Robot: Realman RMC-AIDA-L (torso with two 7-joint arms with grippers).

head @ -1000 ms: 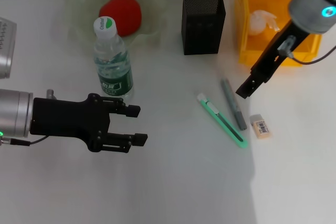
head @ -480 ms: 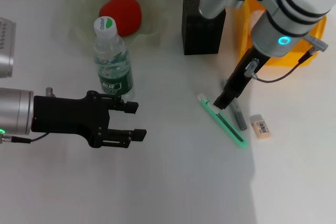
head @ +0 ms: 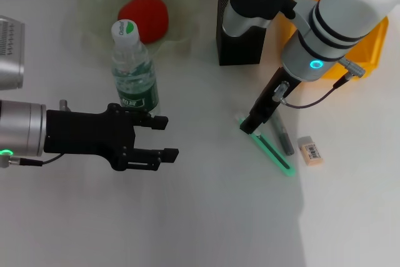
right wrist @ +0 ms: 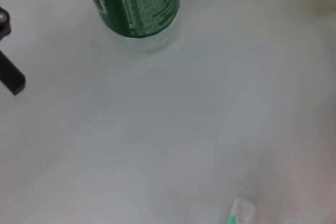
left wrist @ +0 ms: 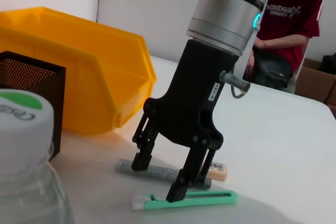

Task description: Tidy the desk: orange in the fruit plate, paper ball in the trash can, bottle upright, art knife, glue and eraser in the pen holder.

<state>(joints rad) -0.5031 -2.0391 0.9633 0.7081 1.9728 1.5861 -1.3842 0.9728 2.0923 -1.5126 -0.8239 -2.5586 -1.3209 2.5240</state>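
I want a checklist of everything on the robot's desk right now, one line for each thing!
Surface: white desk.
Orange: in the fruit plate.
Bottle: upright, in front of the plate.
Paper ball: hidden behind the right arm, cannot tell.
Art knife: flat on the desk.
Glue: flat beside the knife.
Eraser: flat, right of the glue.
Pen holder: upright, contents not visible.
Trash can: yellow bin, back right.
Clutter: nothing seen.
Left gripper: open, hovering near the bottle.
Right gripper: open, fingers at the knife's white end.
Cables: one loops off the right wrist.
Surroundings: person in red shirt sits behind the desk.
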